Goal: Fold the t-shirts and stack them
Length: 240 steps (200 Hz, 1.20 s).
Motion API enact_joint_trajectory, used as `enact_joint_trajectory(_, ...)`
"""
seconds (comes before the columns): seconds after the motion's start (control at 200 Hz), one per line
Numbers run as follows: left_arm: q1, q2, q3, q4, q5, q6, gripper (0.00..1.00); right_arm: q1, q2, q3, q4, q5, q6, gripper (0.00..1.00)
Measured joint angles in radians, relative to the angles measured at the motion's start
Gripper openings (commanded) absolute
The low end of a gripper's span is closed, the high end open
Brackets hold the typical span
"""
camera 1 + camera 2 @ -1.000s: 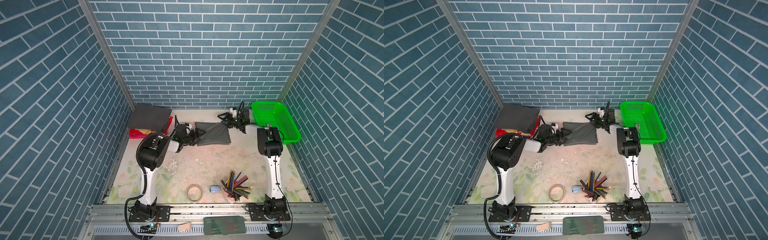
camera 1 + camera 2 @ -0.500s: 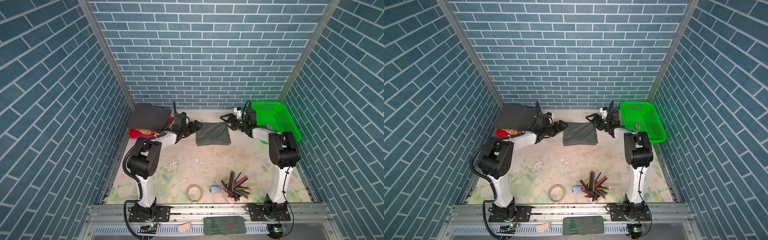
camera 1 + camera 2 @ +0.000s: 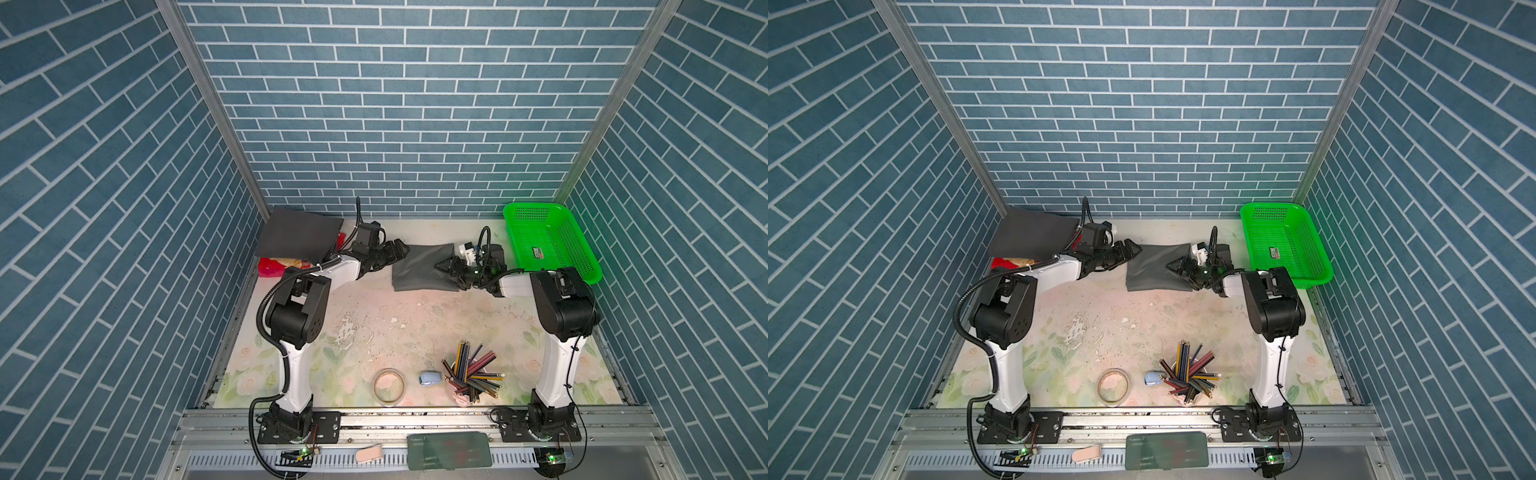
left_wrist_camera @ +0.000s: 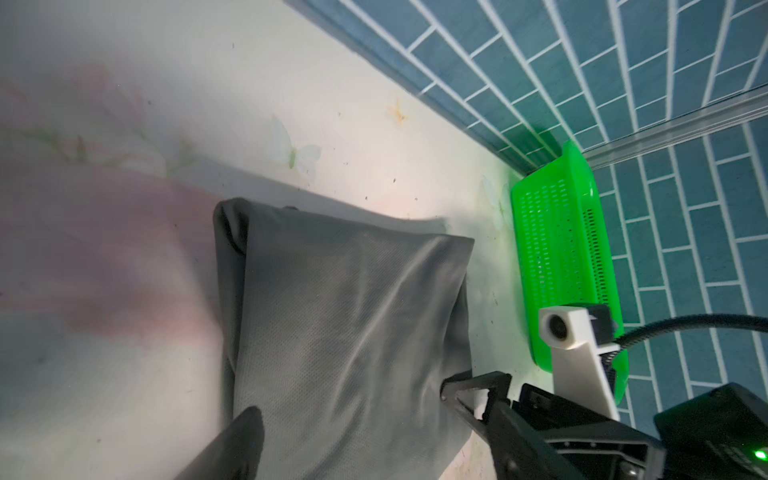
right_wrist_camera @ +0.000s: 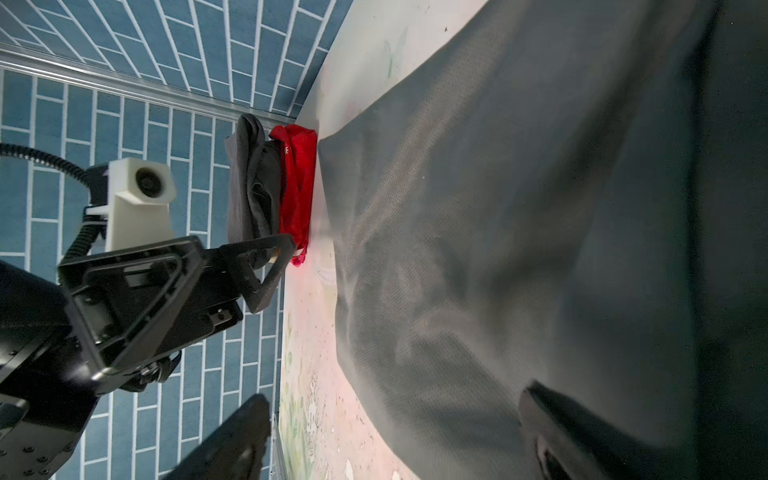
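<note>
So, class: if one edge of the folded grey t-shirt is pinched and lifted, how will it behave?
Probably floppy: the grey t-shirt shows soft creases, so it would likely droop and unfold. Likely light: thin cloth lying flat. Pushed, it may bunch rather than slide.

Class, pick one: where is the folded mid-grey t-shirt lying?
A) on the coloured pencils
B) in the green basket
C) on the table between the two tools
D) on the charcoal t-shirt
C: the mid-grey t-shirt lies flat on the table, left tool and right tool at opposite edges.
</note>
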Motion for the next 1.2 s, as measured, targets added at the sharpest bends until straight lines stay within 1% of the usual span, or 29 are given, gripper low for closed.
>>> enact_joint_trajectory(0.205,-0.002,0.06,0.029,-0.117,0.007,0.044,0.87,-0.026,-0.076,-0.011,-0.132,0.029,-0.082,0.95)
enact_joint_trajectory(0.38,-0.003,0.079,0.102,-0.256,-0.036,0.115,0.86,-0.037,-0.174,-0.011,-0.219,0.056,-0.14,0.96)
enact_joint_trajectory(0.565,-0.019,0.152,0.24,-0.387,-0.089,0.204,0.81,-0.053,-0.244,-0.026,-0.244,0.064,-0.148,0.96)
enact_joint_trajectory(0.66,-0.042,0.187,0.29,-0.447,-0.13,0.249,0.76,-0.065,-0.269,-0.051,-0.254,0.068,-0.147,0.96)
enact_joint_trajectory(0.76,-0.066,0.21,0.334,-0.493,-0.158,0.282,0.66,-0.071,-0.274,-0.064,-0.26,0.071,-0.148,0.96)
enact_joint_trajectory(0.82,-0.077,0.222,0.352,-0.51,-0.171,0.298,0.56,-0.073,-0.276,-0.067,-0.264,0.072,-0.148,0.96)
enact_joint_trajectory(0.85,-0.082,0.228,0.36,-0.515,-0.175,0.31,0.49,-0.074,-0.278,-0.068,-0.266,0.074,-0.147,0.96)
enact_joint_trajectory(0.925,-0.092,0.243,0.378,-0.529,-0.184,0.327,0.28,-0.074,-0.291,-0.072,-0.27,0.075,-0.148,0.96)
enact_joint_trajectory(0.945,-0.094,0.246,0.384,-0.531,-0.185,0.341,0.24,-0.074,-0.294,-0.072,-0.271,0.076,-0.148,0.96)
enact_joint_trajectory(1.015,-0.102,0.268,0.409,-0.537,-0.192,0.363,0.17,-0.076,-0.307,-0.073,-0.274,0.076,-0.148,0.96)
enact_joint_trajectory(1.05,-0.106,0.277,0.422,-0.54,-0.199,0.373,0.1,-0.076,-0.313,-0.074,-0.273,0.077,-0.148,0.96)
enact_joint_trajectory(1.08,-0.109,0.282,0.432,-0.542,-0.204,0.386,0.01,-0.076,-0.32,-0.077,-0.273,0.077,-0.148,0.96)
enact_joint_trajectory(1.2,-0.121,0.296,0.468,-0.564,-0.23,0.432,0.0,-0.077,-0.344,-0.092,-0.276,0.079,-0.148,0.96)
